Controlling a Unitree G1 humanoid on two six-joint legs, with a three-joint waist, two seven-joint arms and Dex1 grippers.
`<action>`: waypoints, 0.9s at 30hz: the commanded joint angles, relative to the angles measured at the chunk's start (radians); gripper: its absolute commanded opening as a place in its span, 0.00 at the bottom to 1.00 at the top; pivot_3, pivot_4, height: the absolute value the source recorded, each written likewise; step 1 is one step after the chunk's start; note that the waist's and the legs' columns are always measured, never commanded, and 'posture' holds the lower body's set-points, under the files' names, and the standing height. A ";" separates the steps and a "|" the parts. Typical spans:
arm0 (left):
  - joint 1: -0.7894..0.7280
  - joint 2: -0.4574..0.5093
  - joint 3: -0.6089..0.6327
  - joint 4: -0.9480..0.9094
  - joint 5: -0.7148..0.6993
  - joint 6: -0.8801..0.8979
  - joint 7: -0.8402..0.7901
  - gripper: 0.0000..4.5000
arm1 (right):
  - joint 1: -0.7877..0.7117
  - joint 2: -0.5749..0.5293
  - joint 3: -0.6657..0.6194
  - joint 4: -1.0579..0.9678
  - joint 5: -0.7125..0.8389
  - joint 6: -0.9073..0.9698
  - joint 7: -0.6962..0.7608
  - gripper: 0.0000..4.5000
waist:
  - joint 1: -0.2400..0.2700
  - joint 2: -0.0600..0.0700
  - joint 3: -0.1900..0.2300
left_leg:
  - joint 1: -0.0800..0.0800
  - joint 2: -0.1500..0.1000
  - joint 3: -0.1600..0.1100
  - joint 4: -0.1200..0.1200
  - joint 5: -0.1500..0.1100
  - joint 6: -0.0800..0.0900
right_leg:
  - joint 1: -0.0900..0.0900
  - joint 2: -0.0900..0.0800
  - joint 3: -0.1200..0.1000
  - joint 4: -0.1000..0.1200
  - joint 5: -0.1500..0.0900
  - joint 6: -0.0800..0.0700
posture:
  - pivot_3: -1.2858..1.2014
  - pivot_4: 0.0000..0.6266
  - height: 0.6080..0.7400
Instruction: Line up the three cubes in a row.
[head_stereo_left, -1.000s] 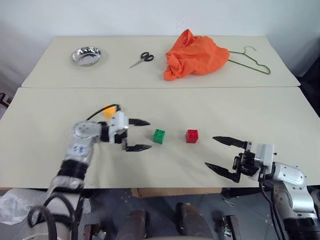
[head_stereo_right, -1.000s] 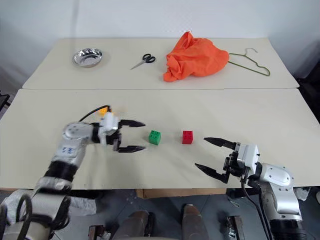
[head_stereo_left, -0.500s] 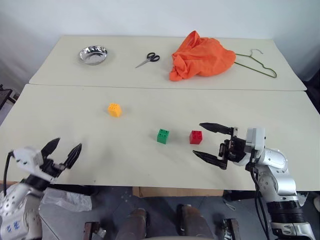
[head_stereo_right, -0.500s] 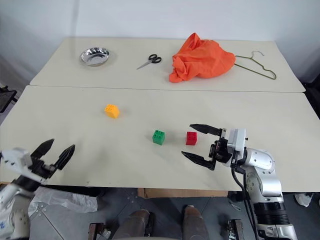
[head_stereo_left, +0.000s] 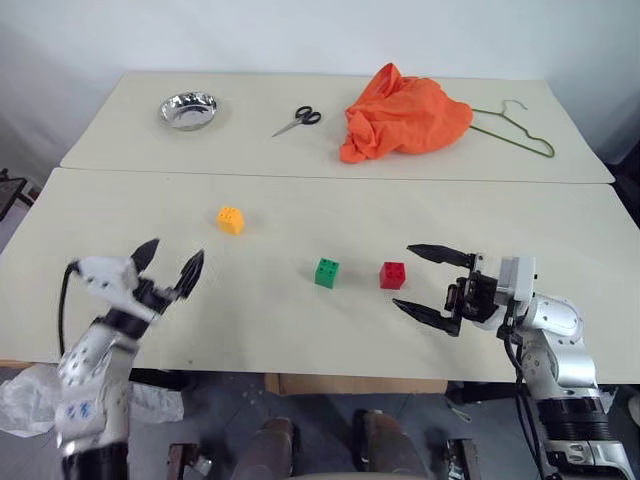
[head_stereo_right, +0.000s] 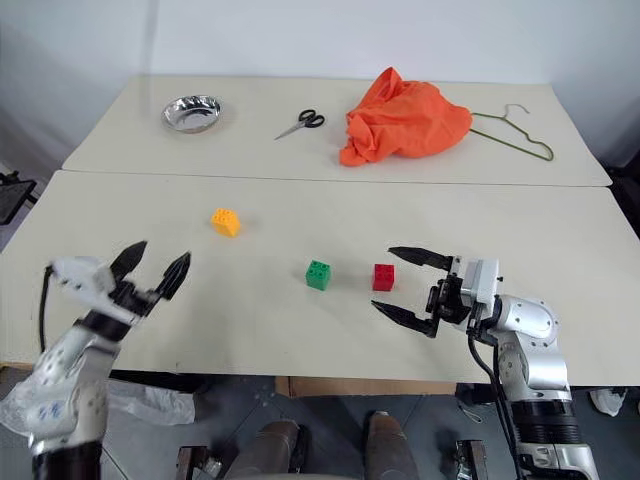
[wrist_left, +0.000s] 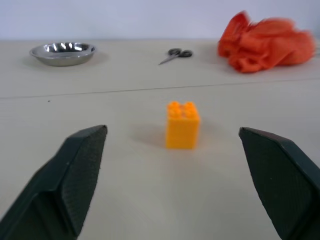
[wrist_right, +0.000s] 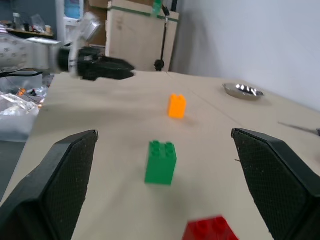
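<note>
Three cubes lie on the near table: yellow-orange (head_stereo_left: 230, 219) at the left, green (head_stereo_left: 326, 272) in the middle, red (head_stereo_left: 392, 274) just right of the green one. The green and red cubes stand side by side; the yellow-orange one sits farther back and to the left. My left gripper (head_stereo_left: 176, 251) is open near the front left edge and points at the yellow-orange cube (wrist_left: 182, 125), well short of it. My right gripper (head_stereo_left: 403, 276) is open beside the red cube's right side. In the right wrist view the red cube (wrist_right: 210, 230) lies low between the fingers (wrist_right: 60, 185).
On the far table are a steel bowl (head_stereo_left: 188, 109), scissors (head_stereo_left: 297, 120), a crumpled orange cloth (head_stereo_left: 404, 112) and a wire hanger (head_stereo_left: 512, 130). A seam (head_stereo_left: 300, 177) divides the two tables. The near table's front edge (head_stereo_left: 300, 372) runs just below both grippers.
My left gripper left its spot beside the green cube, swung out to the front left edge, then came partly back, facing the yellow-orange cube. My right gripper edged closer to the red cube.
</note>
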 joint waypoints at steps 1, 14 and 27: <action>-0.125 0.004 -0.052 0.134 0.069 0.028 0.069 1.00 | 0.021 -0.005 -0.016 -0.046 0.008 -0.010 -0.009 1.00 | -0.006 0.000 0.000 | 0.000 0.000 0.000 0.000 0.000 0.000 | 0.000 0.000 0.000 0.003 0.000 0.000 | 0.52 0.24 1.00; -0.305 -0.009 -0.119 0.386 0.077 -0.006 0.026 0.73 | 0.069 0.008 0.000 -0.148 -0.007 0.009 -0.093 1.00 | -0.024 0.000 0.000 | -0.003 0.000 0.002 0.000 0.000 -0.001 | -0.004 -0.001 0.002 0.004 0.000 0.000 | 0.52 0.24 1.00; -0.223 0.209 -0.162 0.311 -0.140 -0.063 -0.732 0.33 | 0.110 -0.019 -0.019 -0.188 -0.010 0.019 -0.126 1.00 | -0.025 0.000 0.000 | -0.003 0.001 0.002 0.000 0.000 -0.001 | -0.005 -0.002 0.002 0.003 0.000 0.000 | 0.52 0.24 1.00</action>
